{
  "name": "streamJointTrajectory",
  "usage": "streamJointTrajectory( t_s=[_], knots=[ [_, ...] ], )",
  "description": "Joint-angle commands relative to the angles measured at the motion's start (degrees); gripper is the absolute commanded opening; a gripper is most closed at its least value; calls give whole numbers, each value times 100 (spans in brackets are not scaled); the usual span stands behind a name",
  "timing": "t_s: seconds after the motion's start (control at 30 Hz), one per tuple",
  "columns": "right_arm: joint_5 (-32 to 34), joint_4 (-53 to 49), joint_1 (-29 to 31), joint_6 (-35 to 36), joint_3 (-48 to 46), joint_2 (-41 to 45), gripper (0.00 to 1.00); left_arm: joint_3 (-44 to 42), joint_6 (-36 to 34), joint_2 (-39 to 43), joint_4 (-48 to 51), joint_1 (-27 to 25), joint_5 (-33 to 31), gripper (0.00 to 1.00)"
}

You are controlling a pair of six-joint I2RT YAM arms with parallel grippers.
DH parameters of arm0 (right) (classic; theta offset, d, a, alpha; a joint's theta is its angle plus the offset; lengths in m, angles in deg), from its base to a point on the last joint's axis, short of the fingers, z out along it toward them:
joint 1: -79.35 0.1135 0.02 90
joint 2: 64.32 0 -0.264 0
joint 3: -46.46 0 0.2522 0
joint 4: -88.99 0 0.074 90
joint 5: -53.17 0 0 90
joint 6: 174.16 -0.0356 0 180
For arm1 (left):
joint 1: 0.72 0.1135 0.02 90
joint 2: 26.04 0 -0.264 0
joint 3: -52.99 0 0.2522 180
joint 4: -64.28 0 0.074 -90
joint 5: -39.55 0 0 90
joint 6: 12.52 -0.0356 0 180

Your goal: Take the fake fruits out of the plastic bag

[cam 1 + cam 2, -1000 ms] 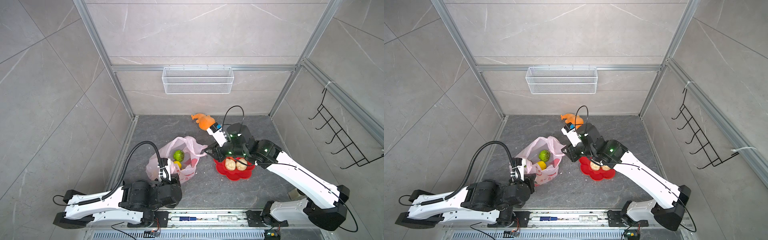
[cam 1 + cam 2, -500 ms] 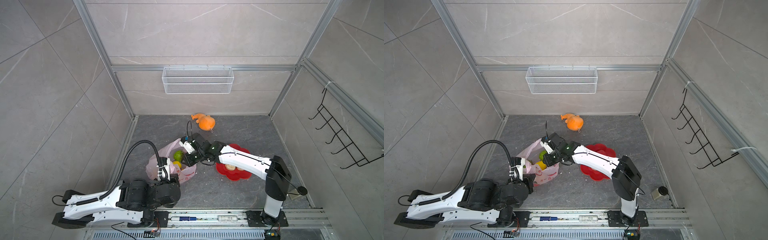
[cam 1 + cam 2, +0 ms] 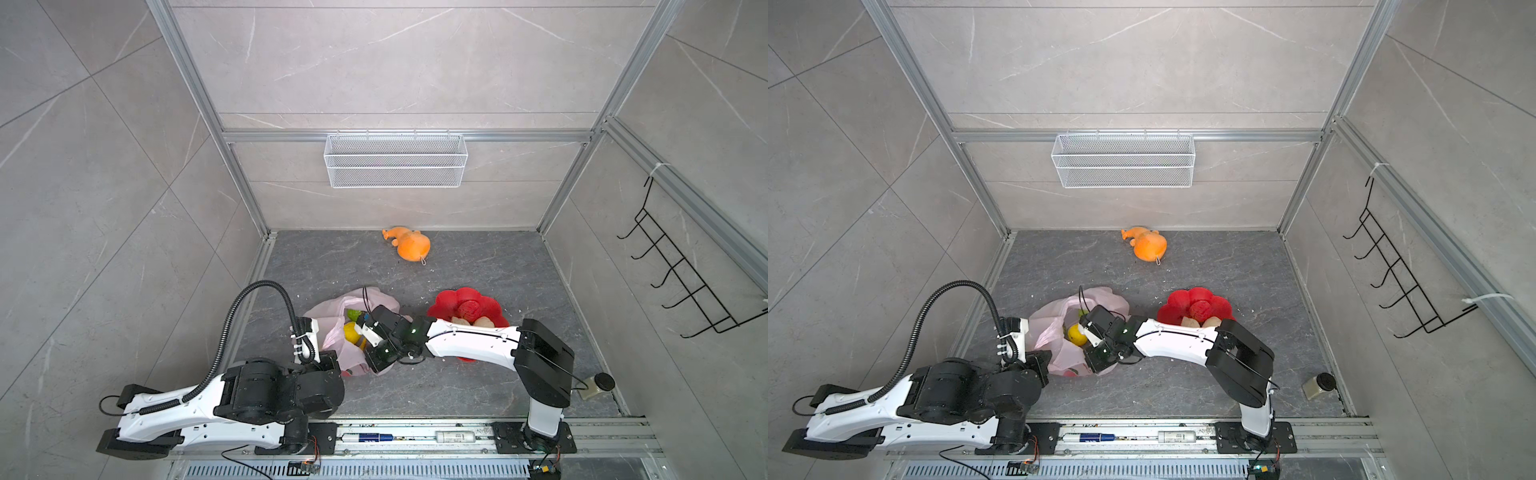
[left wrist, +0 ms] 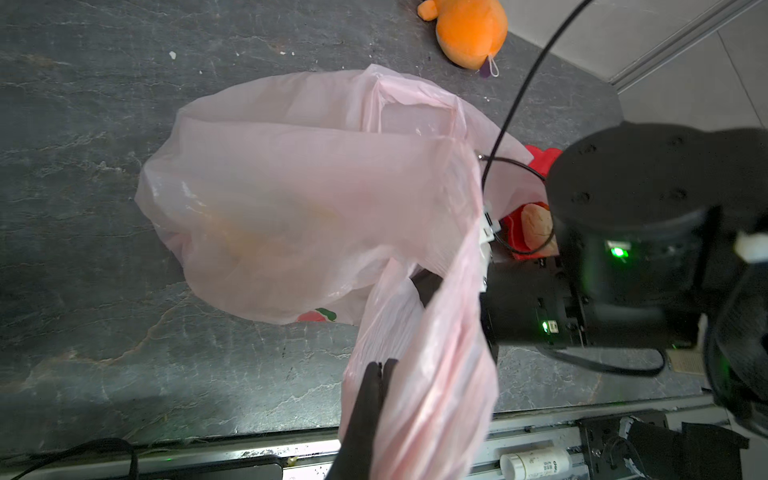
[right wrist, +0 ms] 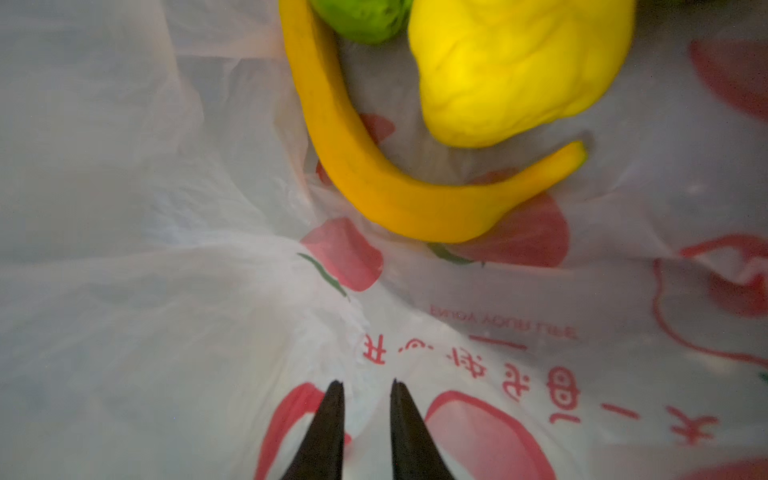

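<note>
The pale-pink plastic bag [image 3: 328, 318] lies open at the front left of the floor in both top views. My left gripper [image 4: 381, 365] is shut on a bunched handle strip of the plastic bag [image 4: 291, 187]. My right gripper [image 5: 368, 384] is inside the bag, jaws slightly apart with only film under them. Just beyond its tips lie a curved banana [image 5: 374, 187], a bumpy yellow ball [image 5: 511, 70] and a green ball [image 5: 361, 16]. A red ball [image 3: 468, 309] and two beige lumps [image 3: 459, 321] sit on the red flower plate [image 3: 492, 305].
An orange plush toy [image 3: 409, 247] lies near the back wall. A white wire basket [image 3: 395, 166] hangs on that wall and a black hook rack [image 3: 681, 282] on the right wall. A small jar [image 3: 596, 384] stands at the front right corner.
My right arm has swung left from the red plate and reached into the bag, its jaws narrowing. The left gripper has kept its hold on the bag while shifting a little to the left.
</note>
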Motion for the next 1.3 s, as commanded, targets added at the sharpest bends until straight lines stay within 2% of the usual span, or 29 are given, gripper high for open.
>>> streamJointTrajectory(
  t_s=[0.0,0.27,0.4,0.5,0.63,0.8,0.9,1.0,1.13,1.27],
  knots=[
    [-63,472,179,-374,56,192,24,3,505,-82,511,-23,-191,0],
    [-351,1236,416,-776,977,-897,22,4,1204,69,1134,-29,-374,0],
    [-517,1364,501,-958,1711,-1560,21,2,1507,98,1505,-27,-383,0],
    [-510,1434,514,-1104,1929,-1775,21,35,1585,139,1649,-29,-431,0],
    [-62,1247,505,-1028,1612,-1389,21,69,1545,158,1705,-29,-453,0],
    [885,422,505,-741,1361,-739,24,55,1298,194,1594,-29,-325,0],
    [1495,-167,506,-647,1371,-552,25,-66,965,188,1248,-27,-2,0],
    [1741,-526,512,-645,1362,-490,26,-166,789,86,1101,-29,496,0],
    [1927,-573,514,-709,1248,-436,27,-144,1182,-123,1318,-23,1021,0],
    [2175,-634,474,-833,1355,-585,29,-103,1842,-312,1541,-26,935,0]
  ],
)
